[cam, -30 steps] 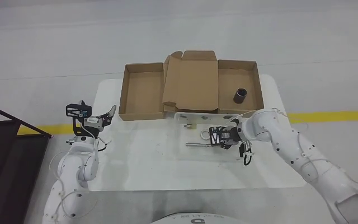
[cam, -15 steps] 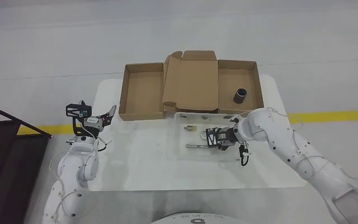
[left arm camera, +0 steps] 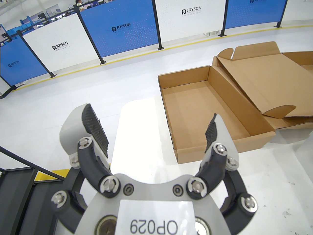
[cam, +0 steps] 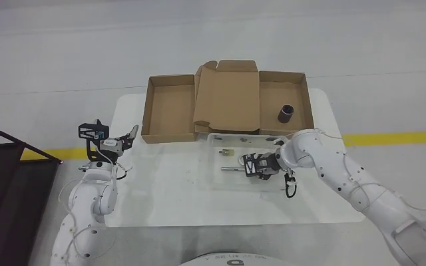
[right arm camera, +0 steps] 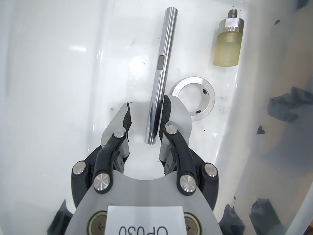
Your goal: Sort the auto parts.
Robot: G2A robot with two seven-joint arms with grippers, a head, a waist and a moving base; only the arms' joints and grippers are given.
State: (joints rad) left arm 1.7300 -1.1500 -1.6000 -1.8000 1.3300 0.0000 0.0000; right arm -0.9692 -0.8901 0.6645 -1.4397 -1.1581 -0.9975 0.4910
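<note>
A clear plastic tray [cam: 266, 184] in the middle of the table holds a steel rod [right arm camera: 162, 57], a metal ring [right arm camera: 206, 91] and a yellowish cylinder with a threaded stud [right arm camera: 227, 45]. My right gripper [right arm camera: 147, 102] is low in the tray, open, straddling the rod's near end. One pad [right arm camera: 164, 113] touches the rod; the other stands apart from it. From above, the right gripper [cam: 248, 165] covers the rod's [cam: 230, 169] right end. My left gripper [left arm camera: 151, 116] hangs open and holds nothing at the table's left edge [cam: 110, 136].
An open cardboard box [cam: 166, 110] lies along the table's far side, its flap [cam: 227, 96] folded over the middle. A dark cylinder [cam: 287, 112] stands in its right compartment. The ring lies close beside my right gripper's finger.
My right gripper has lowered slightly in the tray and now straddles the rod's end. The left arm has kept still.
</note>
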